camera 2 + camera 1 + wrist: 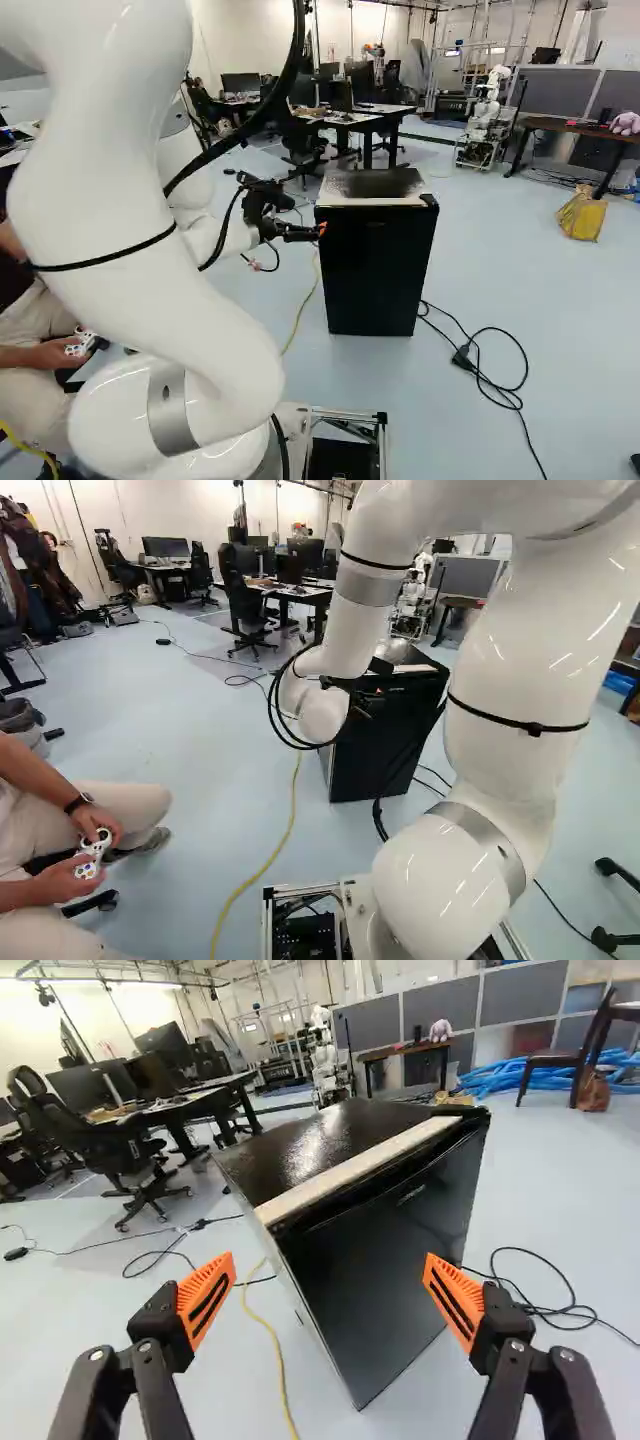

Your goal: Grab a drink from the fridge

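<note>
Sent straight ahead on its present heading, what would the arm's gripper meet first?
Most likely the black fridge, on its dark front face below the top edge; how far ahead of the open gripper is unclear.

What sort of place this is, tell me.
Probably a robotics lab or workshop: another robot stands beyond the fridge, monitors stand on desks, and cables lie loose on the floor.

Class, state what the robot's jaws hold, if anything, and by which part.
They hold nothing: the jaws stand wide apart, the black fridge ahead.
</note>
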Robot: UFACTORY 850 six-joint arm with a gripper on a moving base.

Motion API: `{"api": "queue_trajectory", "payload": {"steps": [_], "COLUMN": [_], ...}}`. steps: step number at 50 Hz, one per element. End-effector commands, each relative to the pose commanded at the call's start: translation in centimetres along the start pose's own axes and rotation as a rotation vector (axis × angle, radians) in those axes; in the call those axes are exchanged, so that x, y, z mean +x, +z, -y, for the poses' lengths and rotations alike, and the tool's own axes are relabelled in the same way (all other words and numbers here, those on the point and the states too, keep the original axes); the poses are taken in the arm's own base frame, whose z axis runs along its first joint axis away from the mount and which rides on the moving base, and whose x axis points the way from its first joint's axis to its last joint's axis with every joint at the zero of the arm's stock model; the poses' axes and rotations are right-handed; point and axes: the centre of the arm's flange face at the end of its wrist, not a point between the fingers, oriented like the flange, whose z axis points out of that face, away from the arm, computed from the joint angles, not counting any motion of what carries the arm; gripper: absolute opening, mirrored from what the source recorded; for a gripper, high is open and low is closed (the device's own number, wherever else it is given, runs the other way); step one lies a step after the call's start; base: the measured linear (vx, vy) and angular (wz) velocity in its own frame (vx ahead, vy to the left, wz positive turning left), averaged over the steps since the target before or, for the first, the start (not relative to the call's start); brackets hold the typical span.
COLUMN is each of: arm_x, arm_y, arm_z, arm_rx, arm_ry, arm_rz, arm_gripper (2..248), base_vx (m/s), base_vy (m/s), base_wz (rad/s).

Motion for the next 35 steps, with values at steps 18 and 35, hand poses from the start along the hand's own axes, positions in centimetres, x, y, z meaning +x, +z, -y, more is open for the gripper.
{"api": "queue_trajectory", "payload": {"steps": [18, 35], "arm_x": [-1.4, -2.9], "arm_y": [0.4, 0.7], "arm_z": [-0.3, -0.2], "arm_rx": [-0.043, -0.061], "arm_ry": [-0.034, -0.074], "arm_rz": [-0.047, -0.081], "arm_gripper": [247, 247], "base_vx": [0.0, 0.0], "base_vy": [0.0, 0.0], "base_wz": [0.0, 0.0]}}
